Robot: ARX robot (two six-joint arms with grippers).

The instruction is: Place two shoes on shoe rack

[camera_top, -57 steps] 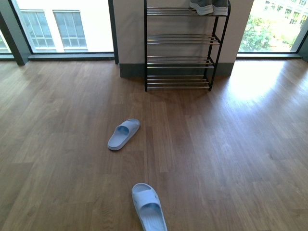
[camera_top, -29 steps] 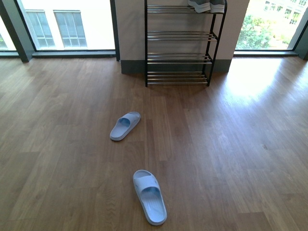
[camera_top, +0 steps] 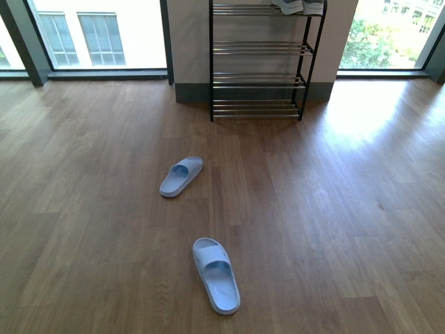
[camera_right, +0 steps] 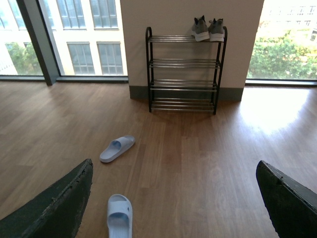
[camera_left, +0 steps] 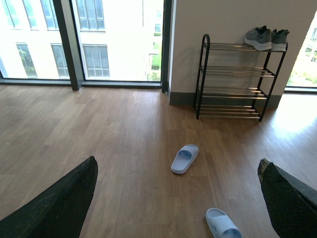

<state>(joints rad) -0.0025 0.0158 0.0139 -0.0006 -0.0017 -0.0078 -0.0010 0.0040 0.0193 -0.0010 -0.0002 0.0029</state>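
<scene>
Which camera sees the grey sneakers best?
The left wrist view: both grey sneakers show whole, side-on, on the shoe rack's top shelf. The right wrist view shows them whole, heel-on; the front view cuts off their tops.

Wood floor (camera_top: 348, 223) — near slide (camera_top: 216, 275), far slide (camera_top: 181, 176) well apart, rack (camera_top: 257, 78) standing beyond them.

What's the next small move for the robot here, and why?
Probably lower the right gripper, jaws open and empty, toward the nearer slide. It and the farther slide lie on the floor, short of the shoe rack, whose lower shelves are free.
</scene>
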